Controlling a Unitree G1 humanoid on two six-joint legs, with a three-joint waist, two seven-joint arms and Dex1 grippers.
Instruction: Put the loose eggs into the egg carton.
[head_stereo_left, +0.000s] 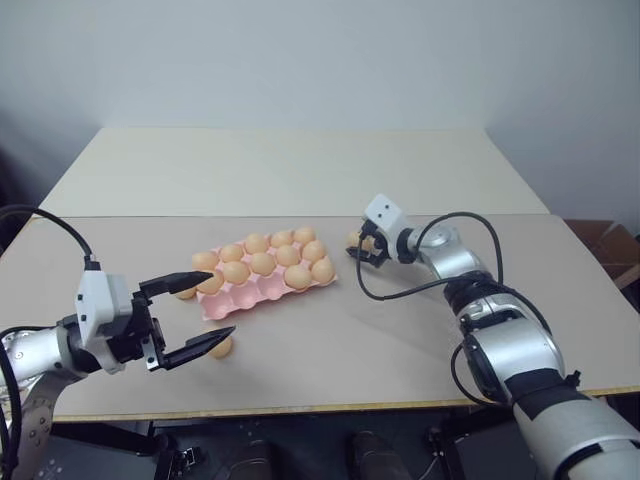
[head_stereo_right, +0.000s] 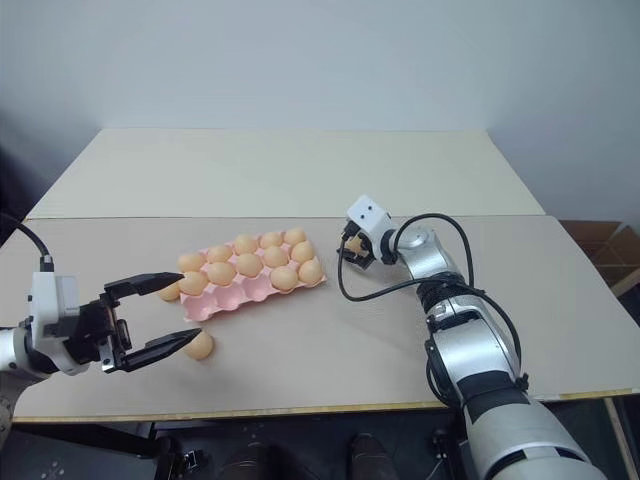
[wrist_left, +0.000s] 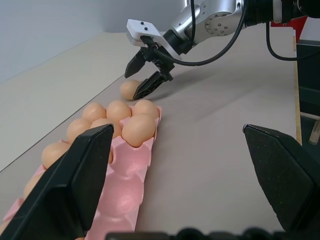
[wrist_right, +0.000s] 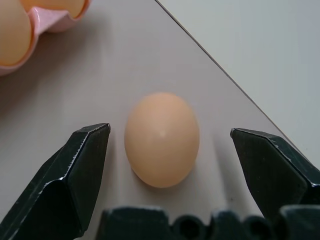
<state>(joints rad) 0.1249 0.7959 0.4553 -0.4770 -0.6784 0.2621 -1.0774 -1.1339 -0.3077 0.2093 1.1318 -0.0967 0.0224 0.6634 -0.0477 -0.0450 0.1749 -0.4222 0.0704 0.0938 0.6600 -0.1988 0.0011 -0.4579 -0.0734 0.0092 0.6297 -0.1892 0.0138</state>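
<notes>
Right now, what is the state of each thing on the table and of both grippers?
Pink egg carton: front row partly empty.
Pale orange egg: loose, between right gripper's fingers, untouched.
Egg near left gripper: loose on table.
Right gripper: open.
Left gripper: open, empty.

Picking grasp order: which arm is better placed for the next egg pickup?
Right. The right claw is open with a loose egg lying on the table between its fingers, beside the egg carton. The left claw is open too, but hovers, straddling no egg.

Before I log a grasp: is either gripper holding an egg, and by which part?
Nothing is held. The right gripper straddles a loose egg on the table, fingers open and clear of it. The left gripper is open, empty.
</notes>
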